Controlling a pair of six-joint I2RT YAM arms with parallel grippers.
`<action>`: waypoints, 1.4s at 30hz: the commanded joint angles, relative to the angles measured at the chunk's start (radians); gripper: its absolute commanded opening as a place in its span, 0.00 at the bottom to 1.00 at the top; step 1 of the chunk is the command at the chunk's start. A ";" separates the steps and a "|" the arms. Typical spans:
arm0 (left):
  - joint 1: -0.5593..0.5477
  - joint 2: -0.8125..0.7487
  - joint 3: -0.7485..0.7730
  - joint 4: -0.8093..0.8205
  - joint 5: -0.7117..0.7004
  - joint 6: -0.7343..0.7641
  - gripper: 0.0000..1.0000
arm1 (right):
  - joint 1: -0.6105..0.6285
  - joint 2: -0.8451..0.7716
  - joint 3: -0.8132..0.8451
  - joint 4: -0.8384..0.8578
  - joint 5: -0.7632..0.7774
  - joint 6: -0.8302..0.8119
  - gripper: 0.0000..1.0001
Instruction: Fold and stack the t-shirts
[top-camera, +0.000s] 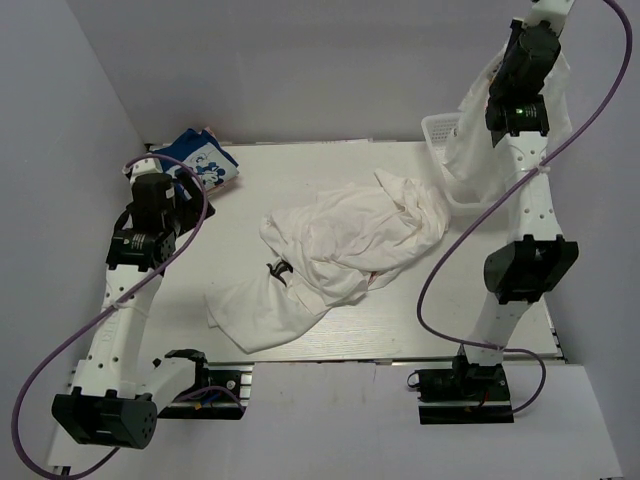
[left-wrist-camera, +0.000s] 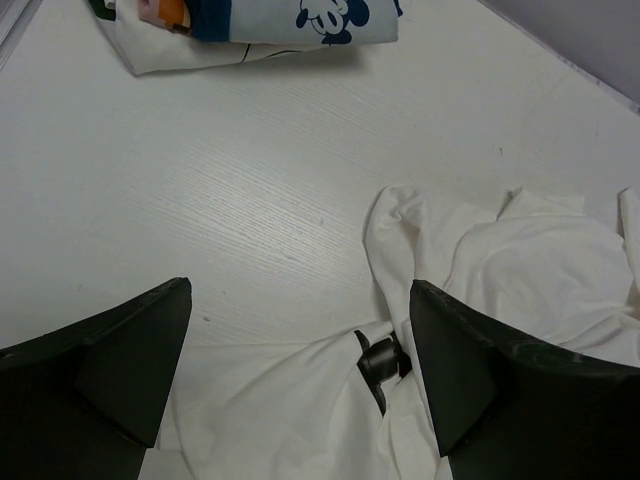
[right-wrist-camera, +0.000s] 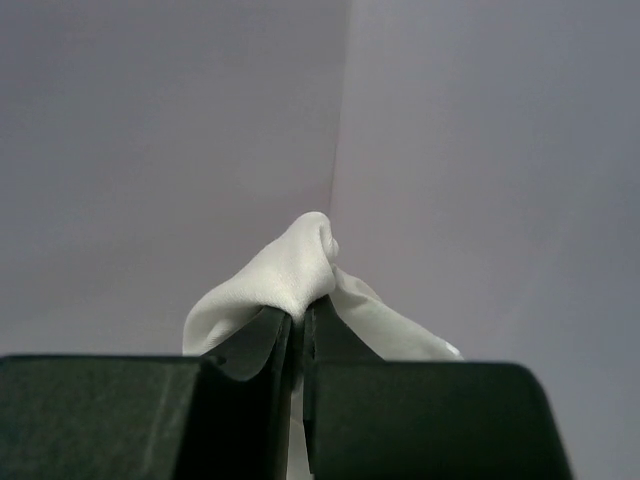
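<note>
A crumpled pile of white t-shirts (top-camera: 350, 240) lies on the middle of the table; it also shows in the left wrist view (left-wrist-camera: 530, 270). A folded blue t-shirt with a white cartoon graphic (top-camera: 200, 160) lies at the far left, on top of a folded stack (left-wrist-camera: 290, 20). My left gripper (left-wrist-camera: 300, 300) is open and empty, held above the table between that stack and the pile. My right gripper (right-wrist-camera: 298, 310) is raised high at the far right (top-camera: 528, 25) and is shut on a fold of a white t-shirt (right-wrist-camera: 290, 270), which hangs down (top-camera: 470, 130) along the arm.
A white mesh basket (top-camera: 438, 127) stands at the far right, partly behind the hanging shirt. A small black print shows among the folds at the pile's left edge (left-wrist-camera: 380, 360). Grey walls close off the back and left.
</note>
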 joint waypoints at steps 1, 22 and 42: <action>0.005 0.009 0.047 -0.028 0.023 0.008 1.00 | -0.061 0.020 -0.048 0.091 -0.084 0.055 0.00; 0.005 -0.024 -0.025 -0.088 0.076 0.008 1.00 | 0.304 -0.322 -0.707 -0.251 -0.793 0.265 0.90; 0.005 -0.083 -0.118 -0.125 0.135 -0.001 1.00 | 0.758 -0.124 -0.971 -0.173 -0.319 0.455 0.12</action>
